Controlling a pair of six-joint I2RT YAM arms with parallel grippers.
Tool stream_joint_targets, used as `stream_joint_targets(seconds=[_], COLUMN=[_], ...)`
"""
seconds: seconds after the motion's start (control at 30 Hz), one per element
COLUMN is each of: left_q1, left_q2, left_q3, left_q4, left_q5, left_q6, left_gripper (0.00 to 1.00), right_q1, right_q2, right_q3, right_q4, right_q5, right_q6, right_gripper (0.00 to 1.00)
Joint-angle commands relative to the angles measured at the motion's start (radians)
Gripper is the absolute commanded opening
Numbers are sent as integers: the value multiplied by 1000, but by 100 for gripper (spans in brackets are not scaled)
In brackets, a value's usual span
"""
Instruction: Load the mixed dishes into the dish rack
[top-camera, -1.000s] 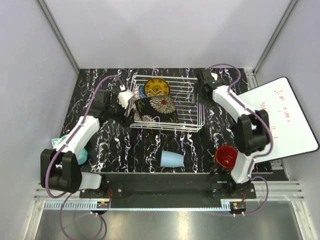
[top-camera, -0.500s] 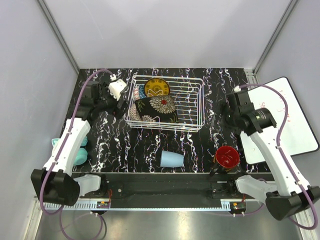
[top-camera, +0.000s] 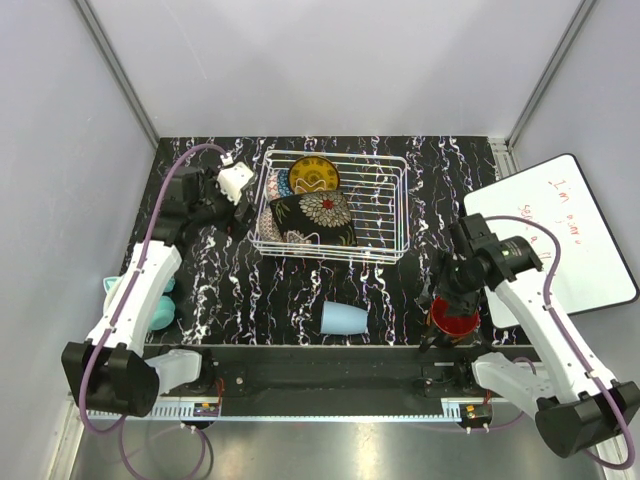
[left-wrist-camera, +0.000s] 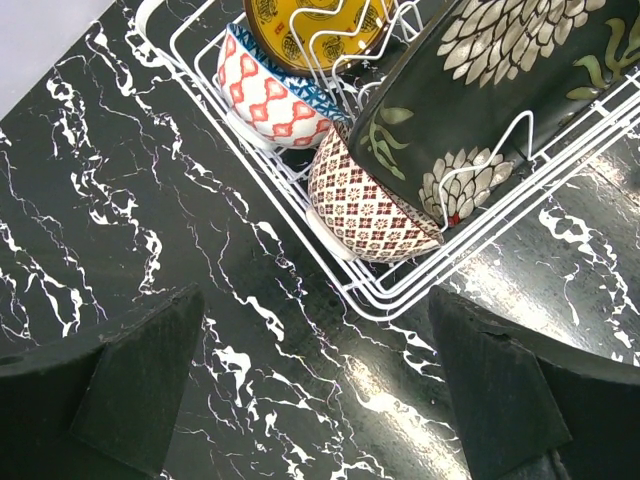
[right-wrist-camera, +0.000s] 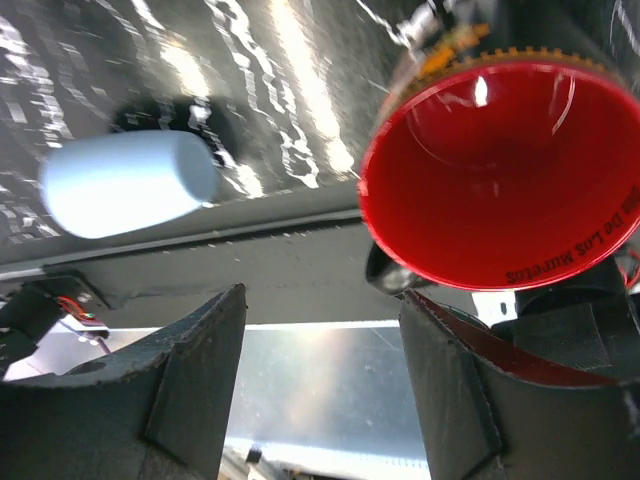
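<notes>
From above, the right arm has swung away from the far corner of the rack (top-camera: 385, 210) and back to the near edge of the table (top-camera: 240, 280). Its right tool (top-camera: 450, 296) now hangs just over the mug (top-camera: 453, 318). The left tool (top-camera: 238, 192) has drawn back from the rack's left side and sits beside it, jaws wide apart and empty. The black plate (top-camera: 312, 218) and yellow plate (top-camera: 313, 174) are in the rack. The cup (top-camera: 344, 318) lies on its side on the table, well apart from it.

The left wrist view shows the blue bowl (left-wrist-camera: 268, 95) and beige bowl (left-wrist-camera: 368, 205) tucked against the rack's wires next to the black plate. Nothing sits between the fingers (left-wrist-camera: 130, 390).

The right wrist view has the mug's red inside (right-wrist-camera: 500, 185) just past the right tool (right-wrist-camera: 320, 385). Its jaws are narrowing but open, with only bare space between them, and the cup (right-wrist-camera: 125, 185) lies off to one side.

Four dishes look loaded, so the mug seems the next pick, with the cup left after it.
</notes>
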Motion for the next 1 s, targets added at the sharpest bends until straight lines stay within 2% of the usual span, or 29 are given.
stream_joint_targets(seconds=[0.0, 0.43, 0.57, 0.77, 0.8, 0.87, 0.9, 0.97], left_q1=[3, 3, 3, 3, 3, 3, 3, 3], left_q2=[-42, -67, -91, -105, -105, -102, -101, -91], left_q3=[-21, 2, -8, -8, -7, -2, 1, 4], left_q4=[73, 21, 17, 21, 21, 21, 21, 30], left_q5=[26, 22, 8, 8, 9, 9, 9, -21], left_q6=[6, 13, 44, 53, 50, 39, 36, 16], left_gripper=[99, 99, 99, 99, 99, 99, 99, 99], right_q1=[6, 21, 36, 70, 72, 78, 81, 81], right_q2=[24, 232, 269, 355, 364, 377, 378, 378], right_q3=[-52, -112, -146, -154, -152, -152, -154, -154], right_q4=[2, 161, 203, 255, 264, 276, 284, 292], right_q5=[-30, 78, 83, 97, 95, 92, 91, 86], right_q6=[32, -9, -11, -14, -17, -19, -19, -26], right_gripper=[69, 67, 61, 47, 40, 33, 23, 11])
